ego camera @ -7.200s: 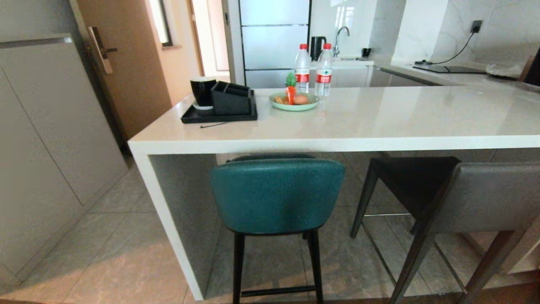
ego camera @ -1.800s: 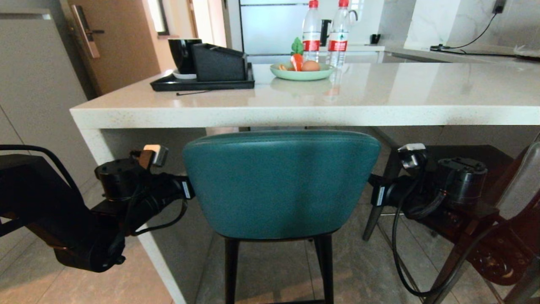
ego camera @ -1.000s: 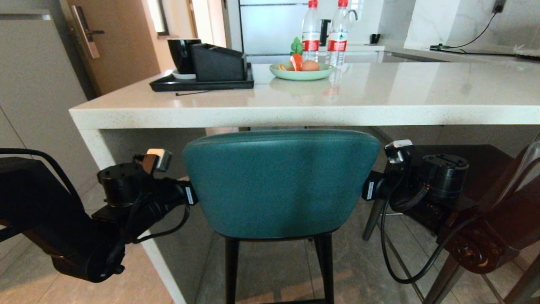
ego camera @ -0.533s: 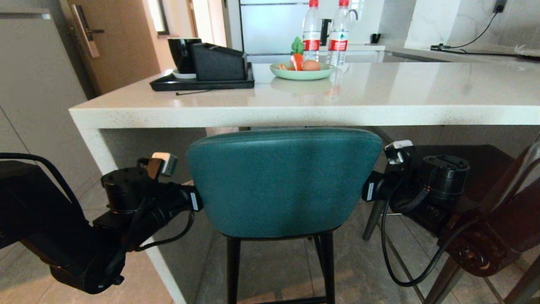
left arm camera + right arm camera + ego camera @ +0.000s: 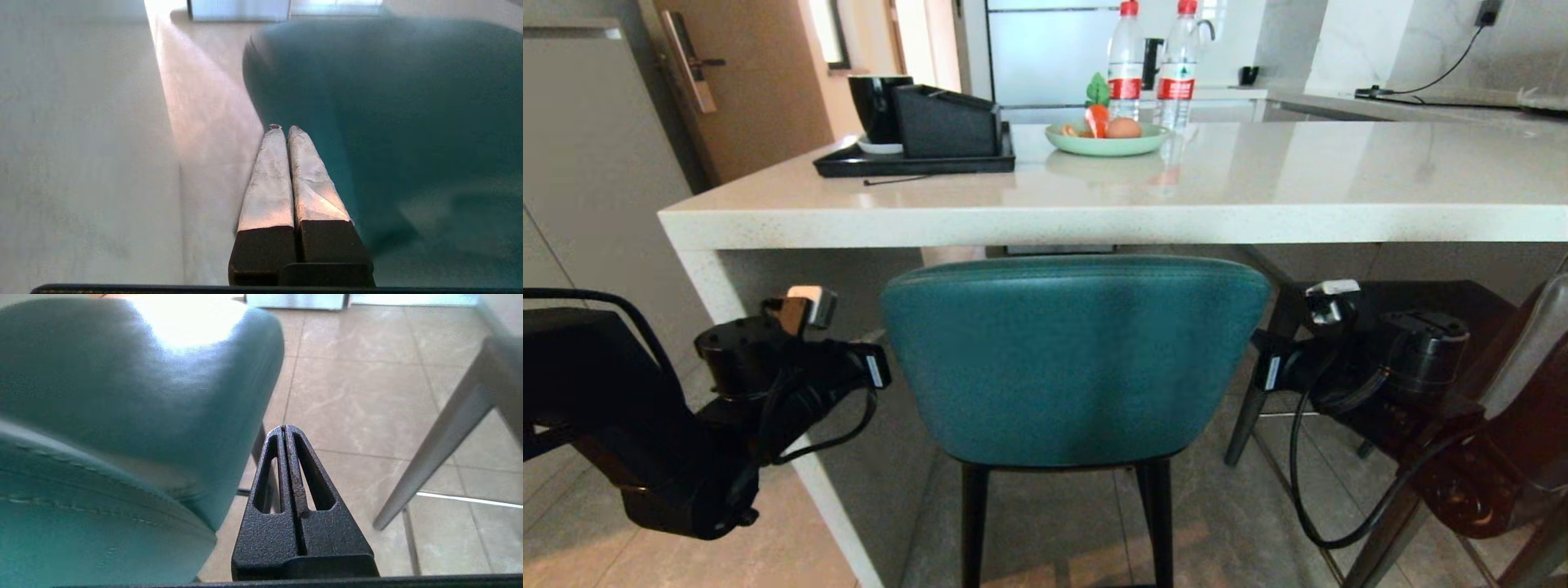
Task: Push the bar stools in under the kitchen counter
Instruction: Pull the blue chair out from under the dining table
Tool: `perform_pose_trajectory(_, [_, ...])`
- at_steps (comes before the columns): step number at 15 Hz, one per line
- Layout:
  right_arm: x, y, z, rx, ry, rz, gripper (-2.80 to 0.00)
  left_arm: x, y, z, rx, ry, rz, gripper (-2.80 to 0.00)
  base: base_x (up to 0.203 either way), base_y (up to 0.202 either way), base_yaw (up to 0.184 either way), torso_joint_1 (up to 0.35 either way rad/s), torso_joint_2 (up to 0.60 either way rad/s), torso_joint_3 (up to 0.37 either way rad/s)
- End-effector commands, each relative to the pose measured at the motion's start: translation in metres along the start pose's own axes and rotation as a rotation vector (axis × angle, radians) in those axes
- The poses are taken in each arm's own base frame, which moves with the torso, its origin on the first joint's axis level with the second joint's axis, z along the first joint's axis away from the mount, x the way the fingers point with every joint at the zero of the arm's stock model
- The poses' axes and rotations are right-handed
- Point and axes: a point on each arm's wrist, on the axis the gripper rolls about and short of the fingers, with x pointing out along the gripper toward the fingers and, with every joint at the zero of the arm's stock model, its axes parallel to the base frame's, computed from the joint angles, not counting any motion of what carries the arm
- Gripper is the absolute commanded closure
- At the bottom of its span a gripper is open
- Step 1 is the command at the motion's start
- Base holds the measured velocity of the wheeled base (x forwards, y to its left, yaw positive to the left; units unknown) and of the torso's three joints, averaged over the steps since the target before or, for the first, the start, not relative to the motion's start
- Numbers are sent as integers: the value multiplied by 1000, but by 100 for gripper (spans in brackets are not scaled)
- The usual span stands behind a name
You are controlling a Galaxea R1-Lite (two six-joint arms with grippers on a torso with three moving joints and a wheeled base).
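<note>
The teal bar stool (image 5: 1074,359) stands in front of me, its back just below the front edge of the white kitchen counter (image 5: 1094,214). My left gripper (image 5: 282,128) is shut and empty, a small gap off the stool's left flank (image 5: 388,122). Shut and empty too, my right gripper (image 5: 284,428) sits beside the stool's right flank (image 5: 135,396), not touching it. In the head view both sets of fingertips are visible beside the stool's back. The grey bar stool (image 5: 1531,343) stands at the right, partly behind my right arm (image 5: 1347,363); one of its legs (image 5: 445,445) slants past my right gripper.
The counter carries a black tray with a cup and holder (image 5: 915,159), a green plate of food (image 5: 1107,139) and two water bottles (image 5: 1127,57). The white end panel (image 5: 792,457) stands close to my left arm (image 5: 768,384). Grey cabinets (image 5: 580,180) line the left.
Both arms have drawn sideways off the teal stool, the left one to the left, the right one to the right and slightly down. The stool's back sits a little lower in the picture.
</note>
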Motion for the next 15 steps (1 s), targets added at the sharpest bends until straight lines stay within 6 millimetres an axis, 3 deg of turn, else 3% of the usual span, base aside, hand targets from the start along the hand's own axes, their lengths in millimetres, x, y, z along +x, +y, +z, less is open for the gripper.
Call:
perform_pose_trajectory(1, [5,-8,-2,2,-5,-32,0,10,11,-17,2,29,29,0,0,0,0,0,0,0])
perform_pose_trajectory(4, [16,-13,-2,4,-20,-49,0,24,23,-17,6,0,55,0,0,0,0,0,0,0])
perform_pose_trajectory(10, [52,-2,0,-2,-81,-78,0,55,27,-19,56,-48,76,0,0,0,0,0,0,0])
perform_pose_trajectory(15, [56,16,1,-4,-88,-53,0,76,26,-5,59,-84,113,0,0,0,0,0,0,0])
